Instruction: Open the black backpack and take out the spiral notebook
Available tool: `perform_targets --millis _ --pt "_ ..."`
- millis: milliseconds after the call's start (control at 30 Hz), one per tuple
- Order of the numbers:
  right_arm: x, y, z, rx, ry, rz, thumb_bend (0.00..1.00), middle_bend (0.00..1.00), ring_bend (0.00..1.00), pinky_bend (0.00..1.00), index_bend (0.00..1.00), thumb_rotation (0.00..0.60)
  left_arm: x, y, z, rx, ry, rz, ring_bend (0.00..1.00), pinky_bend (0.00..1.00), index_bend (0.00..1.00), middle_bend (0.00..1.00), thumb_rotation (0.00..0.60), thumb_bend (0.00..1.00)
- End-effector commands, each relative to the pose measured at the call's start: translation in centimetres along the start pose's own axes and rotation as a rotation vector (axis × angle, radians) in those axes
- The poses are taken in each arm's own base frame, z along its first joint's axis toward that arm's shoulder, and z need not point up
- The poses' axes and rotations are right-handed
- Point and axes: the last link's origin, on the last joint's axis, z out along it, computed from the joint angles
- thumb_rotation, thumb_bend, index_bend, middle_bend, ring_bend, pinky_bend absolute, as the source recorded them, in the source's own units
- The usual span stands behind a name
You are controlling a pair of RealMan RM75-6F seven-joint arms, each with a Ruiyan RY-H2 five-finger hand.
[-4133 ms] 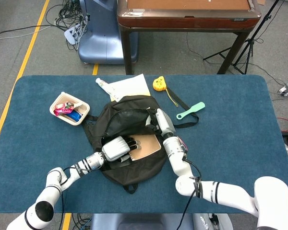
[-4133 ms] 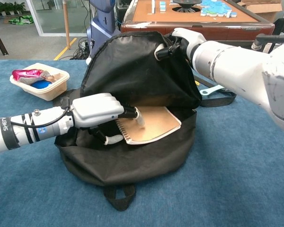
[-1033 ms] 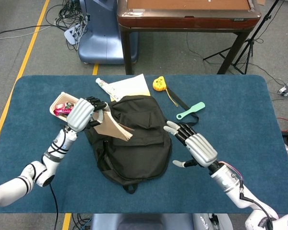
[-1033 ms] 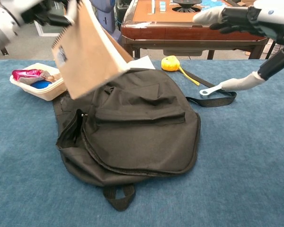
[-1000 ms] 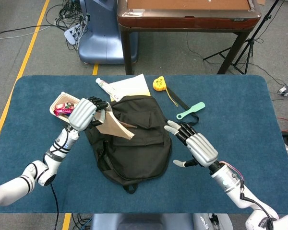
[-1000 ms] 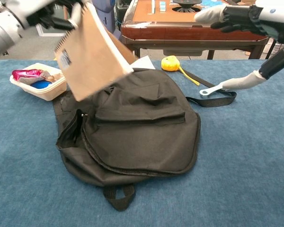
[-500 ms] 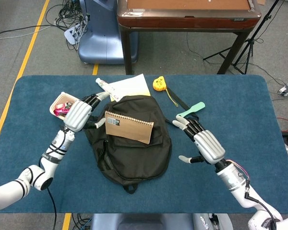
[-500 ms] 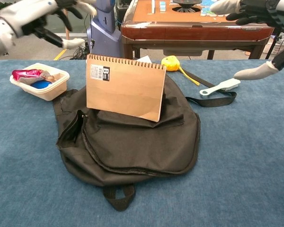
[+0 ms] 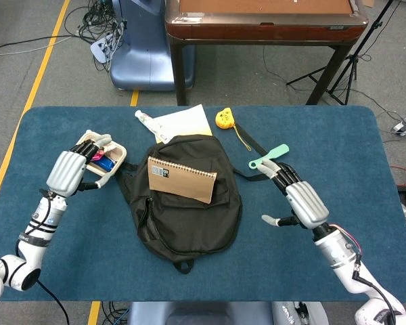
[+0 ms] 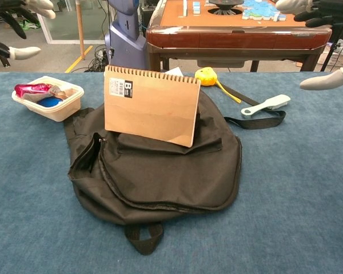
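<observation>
Seen from the head view: spiral notebook (image 9: pixel 181 179) propped up on top of the black backpack (image 9: pixel 183 217), toward its upper part, coil edge at the far side, clear of both hands. Left hand (image 9: pixel 69 169) raised beside the cream tray (image 9: pixel 119 154), fingers spread, holding nothing. Right hand (image 9: pixel 301 201) hovering over bare cloth to the right of the backpack, fingers extended and apart, also empty, fingertips near the mint-green brush (image 9: pixel 269 156).

From the chest view: brown cover of the spiral notebook (image 10: pixel 151 105) facing the camera, a small black label at its upper left corner, print too small to read. Open zipper slit visible along the left side of the black backpack (image 10: pixel 160 177), and a carry loop at its near end. Only white fingertips of the left hand (image 10: pixel 20 52) at the top left edge and of the right hand (image 10: pixel 326 80) at the right edge; palms cut off here.

Blue cloth-covered table (image 9: pixel 365 156) underneath. Behind the backpack: white paper (image 9: pixel 183 123), a tube (image 9: pixel 147 122), a yellow tape measure (image 9: pixel 223 119). In the cream tray: a pink packet and something blue. Beyond the table: a wooden-rimmed table (image 9: pixel 257 20), grey floor with a yellow line, loose cables, a blue machine base (image 9: pixel 139 47).
</observation>
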Motion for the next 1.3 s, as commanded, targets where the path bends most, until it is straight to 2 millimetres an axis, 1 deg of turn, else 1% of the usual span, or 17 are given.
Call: perform_targets --millis 33,100,133,200,267,333,433,600,667,700,800,867,933,1000,1067,1200,1300 --pt "0.0 0.0 -0.1 -0.003 0.003 0.003 0.08 0.0 0.0 0.0 0.0 0.6 -0.6 1.4 1.6 -0.04 -0.039 -0.015 0.19 0.28 0.17 0.17 0.6 0.25" --pt "0.0 0.0 -0.1 -0.003 0.008 0.006 0.08 0.0 0.0 0.0 0.0 0.6 -1.3 2.2 2.7 -0.057 -0.074 -0.017 0.17 0.25 0.17 0.17 0.598 0.24" --pt "0.0 0.0 -0.1 -0.003 0.008 0.008 0.08 0.0 0.0 0.0 0.0 0.6 -1.9 2.8 3.5 -0.068 -0.107 -0.018 0.16 0.23 0.17 0.17 0.584 0.23" --pt "0.0 -0.1 -0.2 -0.001 0.011 0.01 0.08 0.0 0.0 0.0 0.0 0.6 -2.9 3.9 5.0 -0.075 -0.153 -0.022 0.12 0.2 0.17 0.17 0.538 0.22" --pt "0.0 -0.1 -0.3 -0.001 0.013 0.012 0.08 0.0 0.0 0.0 0.0 0.6 -4.0 4.6 6.2 -0.071 -0.208 -0.01 0.09 0.16 0.17 0.16 0.404 0.21" --pt "0.0 -0.1 -0.4 -0.003 0.015 0.013 0.08 0.0 0.0 0.0 0.0 0.6 -4.9 5.1 7.0 -0.062 -0.256 -0.003 0.08 0.12 0.17 0.16 0.306 0.2" --pt "0.2 0.0 -0.6 -0.006 0.022 0.015 0.08 0.0 0.0 0.0 0.0 0.6 -6.0 5.6 8.0 -0.05 -0.31 0.002 0.07 0.08 0.17 0.16 0.235 0.19" --pt "0.2 0.2 -0.7 -0.014 0.025 0.022 0.08 0.0 0.0 0.0 0.0 0.6 -7.2 6.1 8.9 -0.04 -0.342 0.02 0.06 0.07 0.17 0.16 0.227 0.18" --pt "0.2 0.2 -0.7 -0.014 0.026 0.025 0.08 0.0 0.0 0.0 0.0 0.6 -7.4 6.2 8.9 -0.04 -0.363 0.025 0.06 0.06 0.2 0.18 0.226 0.18" --pt "0.2 0.3 -0.8 -0.014 0.027 0.026 0.08 0.0 0.0 0.0 0.0 0.6 -7.5 6.3 8.8 -0.042 -0.372 0.028 0.07 0.06 0.22 0.2 0.224 0.18" --pt "0.2 0.4 -0.8 -0.016 0.03 0.029 0.08 0.0 0.0 0.0 0.0 0.6 -7.2 6.4 8.2 -0.057 -0.381 0.04 0.16 0.06 0.34 0.37 0.211 0.18" --pt "0.2 0.4 -0.8 -0.017 0.029 0.031 0.08 0.0 0.0 0.0 0.0 0.6 -6.9 6.4 7.5 -0.064 -0.381 0.04 0.26 0.06 0.42 0.49 0.202 0.17" --pt "0.1 0.4 -0.8 -0.017 0.027 0.032 0.08 0.0 0.0 0.0 0.0 0.6 -6.5 6.2 6.5 -0.062 -0.392 0.036 0.33 0.06 0.47 0.58 0.198 0.17" --pt "0.1 0.4 -0.8 -0.017 0.027 0.034 0.08 0.0 0.0 0.0 0.0 0.6 -6.1 6.1 5.3 -0.061 -0.417 0.038 0.38 0.06 0.5 0.62 0.199 0.17" --pt "0.1 0.4 -0.7 -0.016 0.028 0.035 0.08 0.0 0.0 0.0 0.0 0.6 -5.6 6.1 4.0 -0.06 -0.442 0.039 0.4 0.06 0.52 0.63 0.199 0.17" --pt "0.0 0.4 -0.7 -0.016 0.028 0.032 0.08 0.0 0.0 0.0 0.0 0.6 -4.4 6.1 2.0 -0.053 -0.449 0.023 0.43 0.06 0.54 0.65 0.195 0.17" --pt "0.2 0.5 -0.7 -0.022 0.033 0.027 0.08 0.0 0.0 0.0 0.0 0.6 -3.3 5.8 1.2 -0.042 -0.416 0.014 0.43 0.06 0.53 0.65 0.195 0.17"
